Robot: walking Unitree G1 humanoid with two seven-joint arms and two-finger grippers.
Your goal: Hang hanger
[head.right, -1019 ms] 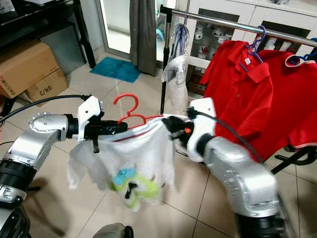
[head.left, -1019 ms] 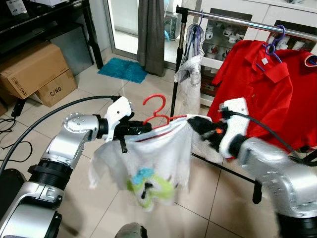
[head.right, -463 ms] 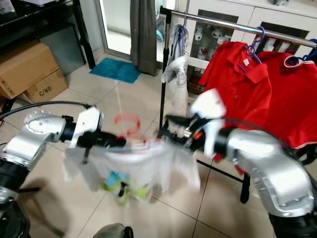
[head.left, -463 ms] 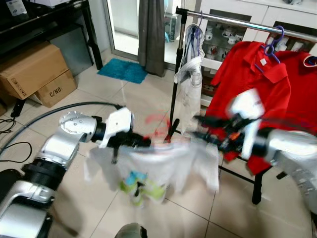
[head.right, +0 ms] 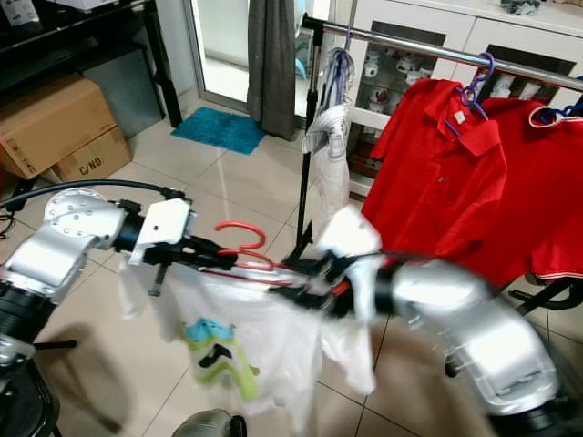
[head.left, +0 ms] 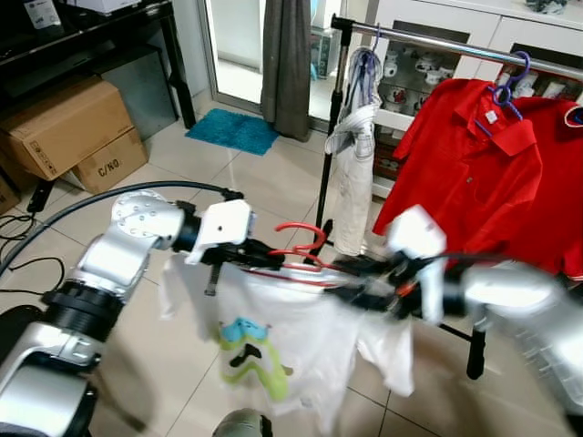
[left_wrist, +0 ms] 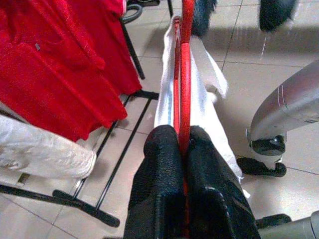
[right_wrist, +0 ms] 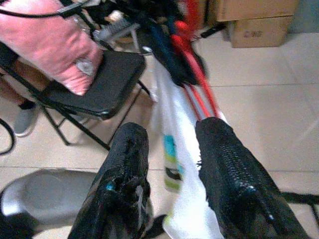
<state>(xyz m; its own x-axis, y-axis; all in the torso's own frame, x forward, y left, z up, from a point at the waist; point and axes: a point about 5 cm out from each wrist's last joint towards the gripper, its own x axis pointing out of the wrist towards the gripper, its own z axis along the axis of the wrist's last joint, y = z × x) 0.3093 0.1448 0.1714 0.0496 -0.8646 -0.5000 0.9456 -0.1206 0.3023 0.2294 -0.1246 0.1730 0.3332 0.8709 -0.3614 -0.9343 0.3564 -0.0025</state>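
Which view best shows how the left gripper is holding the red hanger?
The left wrist view: the left gripper has both black fingers pressed shut on the red hanger, the white shirt draped beneath. The eye views show the grip from the side, at smaller size. The right wrist view shows the hanger blurred, beyond the open right gripper.

The right gripper [head.left: 364,289] is smeared by motion blur, so its contact with the red hanger [head.left: 296,250] is perhaps unreadable. The clothes rail [head.left: 437,41] runs off the edge.
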